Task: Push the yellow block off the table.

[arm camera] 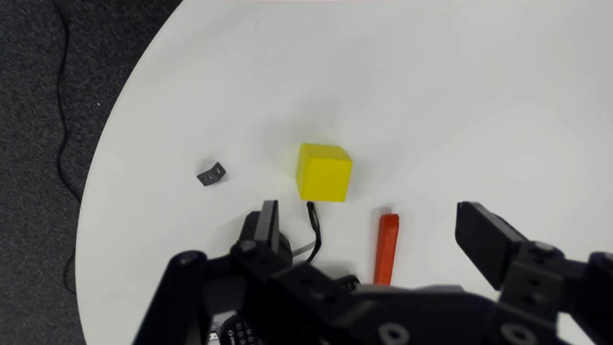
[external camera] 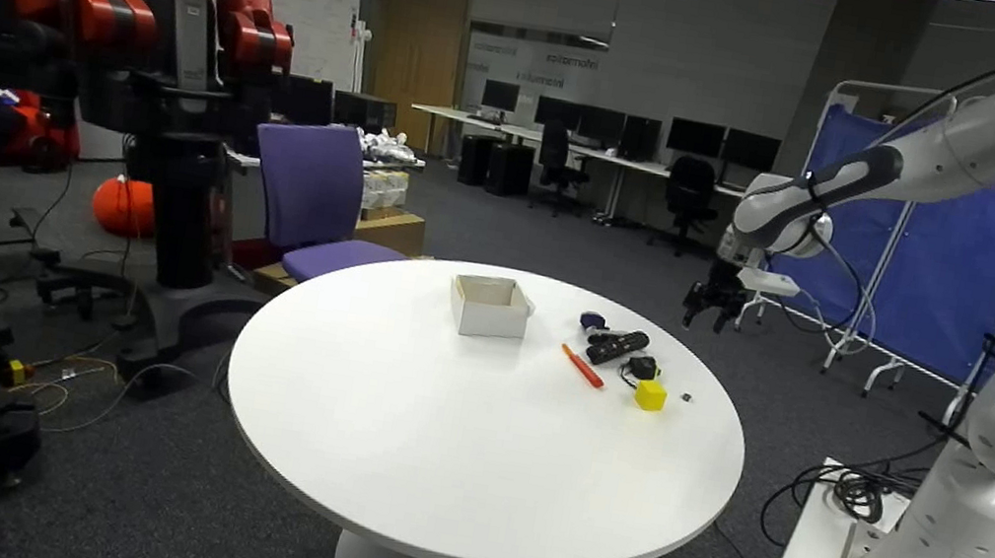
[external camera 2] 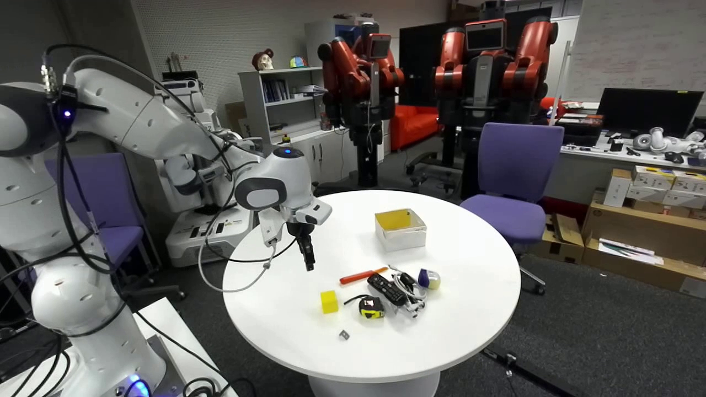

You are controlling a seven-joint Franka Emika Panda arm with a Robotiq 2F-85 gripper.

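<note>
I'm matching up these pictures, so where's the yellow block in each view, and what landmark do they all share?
In an exterior view: yellow block right of centre, below mid-height.
In an exterior view: yellow block slightly left of centre, in the lower part.
In the wrist view: yellow block almost at the centre.
Landmark in all three: the red-orange stick, lying near the yellow block.

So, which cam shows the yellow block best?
Wrist view. The block looks largest there, near mid-frame, with three faces showing and nothing in front of it. In both exterior views it's also whole and unblocked on the table, just much smaller.
</note>
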